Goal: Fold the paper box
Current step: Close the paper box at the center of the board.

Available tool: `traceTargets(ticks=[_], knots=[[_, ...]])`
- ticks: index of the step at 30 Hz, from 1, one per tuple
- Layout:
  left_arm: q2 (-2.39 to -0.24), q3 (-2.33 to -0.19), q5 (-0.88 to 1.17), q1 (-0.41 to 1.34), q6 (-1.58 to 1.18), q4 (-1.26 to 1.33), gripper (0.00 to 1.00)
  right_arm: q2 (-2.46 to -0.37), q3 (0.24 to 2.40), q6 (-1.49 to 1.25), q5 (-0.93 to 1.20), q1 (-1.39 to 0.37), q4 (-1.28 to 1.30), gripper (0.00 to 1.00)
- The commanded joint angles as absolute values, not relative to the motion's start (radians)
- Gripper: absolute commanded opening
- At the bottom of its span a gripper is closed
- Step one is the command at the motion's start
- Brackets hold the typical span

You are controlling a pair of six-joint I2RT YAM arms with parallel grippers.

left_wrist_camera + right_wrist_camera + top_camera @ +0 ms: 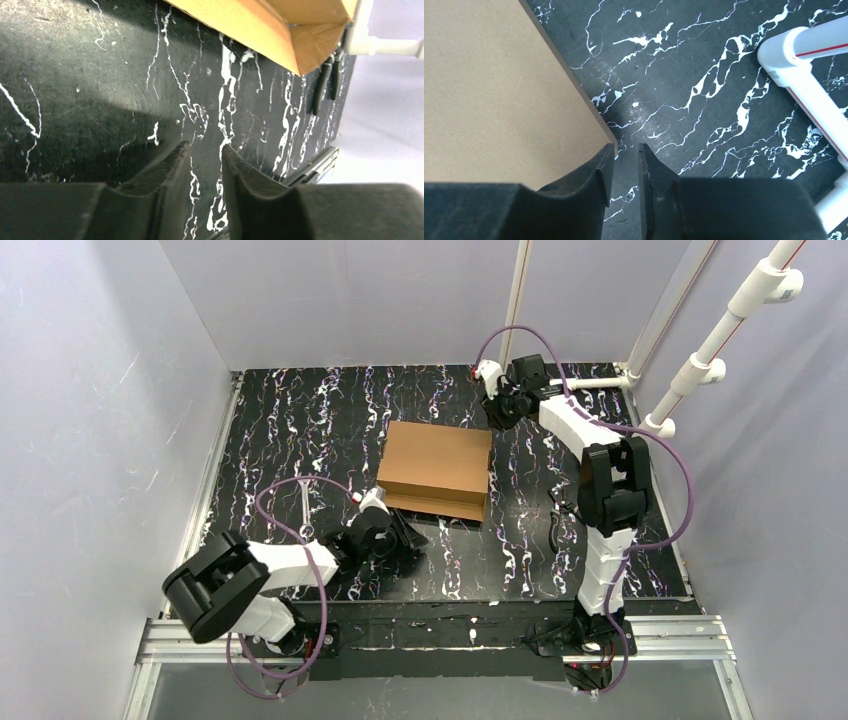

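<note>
The paper box (437, 468) is a slightly open brown cardboard block lying in the middle of the black marbled table (300, 420). My left gripper (408, 539) lies low on the table just off the box's near left corner. In the left wrist view its jaws (205, 146) stand a narrow gap apart with only table between them, and the box (260, 25) is further ahead. My right gripper (494, 412) hovers at the box's far right corner. In the right wrist view its jaws (626, 146) are narrowly parted and empty, with the box corner (499, 90) just off the left fingertip (608, 152).
White pipes (700, 365) stand at the back right, and one (804, 85) shows close by in the right wrist view. Small black curved objects (556, 525) lie on the table right of the box. Pale walls close in three sides. A metal rail (440, 635) runs along the near edge.
</note>
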State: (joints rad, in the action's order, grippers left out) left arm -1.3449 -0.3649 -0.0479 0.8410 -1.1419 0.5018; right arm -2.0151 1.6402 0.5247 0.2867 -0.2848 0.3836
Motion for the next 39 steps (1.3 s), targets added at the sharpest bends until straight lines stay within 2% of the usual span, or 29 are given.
traceTargets(ticks=[1, 12, 22, 29, 35, 39], knots=[[-1.432, -0.419, -0.093, 0.848, -1.168, 0.535, 0.26, -2.034, 1.714, 0.508, 0.301, -0.291, 0.326, 0.31], [-1.638, -0.529, -0.133, 0.845, -1.250, 0.583, 0.18, -2.122, 1.774, 0.593, 0.381, -0.298, 0.449, 0.29], [-1.680, -0.565, -0.149, 0.765, -1.272, 0.596, 0.14, -2.147, 1.783, 0.727, 0.470, -0.319, 0.666, 0.22], [-1.620, -0.575, -0.085, 0.688, -1.164, 0.595, 0.13, -2.053, 1.607, 0.693, 0.469, -0.373, 0.670, 0.19], [-1.641, -0.621, -0.001, 0.646, -1.093, 0.592, 0.12, -1.963, 1.404, 0.476, 0.387, -0.478, 0.490, 0.17], [-1.677, -0.661, 0.086, 0.634, -1.075, 0.585, 0.11, -1.938, 1.356, 0.369, 0.306, -0.524, 0.417, 0.16]])
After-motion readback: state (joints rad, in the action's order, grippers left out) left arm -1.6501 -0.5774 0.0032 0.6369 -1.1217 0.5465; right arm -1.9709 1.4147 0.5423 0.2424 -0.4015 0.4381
